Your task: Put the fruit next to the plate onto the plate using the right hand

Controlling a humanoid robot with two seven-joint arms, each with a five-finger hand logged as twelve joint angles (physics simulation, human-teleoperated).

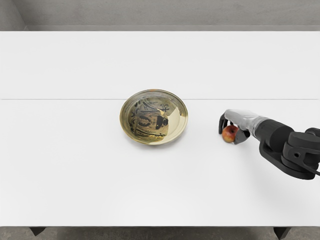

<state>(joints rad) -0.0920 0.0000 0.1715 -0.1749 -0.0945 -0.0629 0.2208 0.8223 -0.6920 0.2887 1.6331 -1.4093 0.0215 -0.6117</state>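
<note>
A small red and yellow fruit (229, 133) lies on the white table to the right of the plate. My right hand (233, 129) comes in from the right edge and its dark fingers are curled around the fruit, which shows beneath the palm. The fruit looks to be at table level. The plate (129, 114) is a shallow olive-gold dish with a dark painted figure inside, standing near the table's middle, about a hand's width left of the fruit. Nothing lies on the plate. The left arm is out of sight.
The white table (75, 165) runs across the whole view, with a thin seam line at plate height. Its front edge is near the bottom of the picture and a grey wall rises behind the far edge.
</note>
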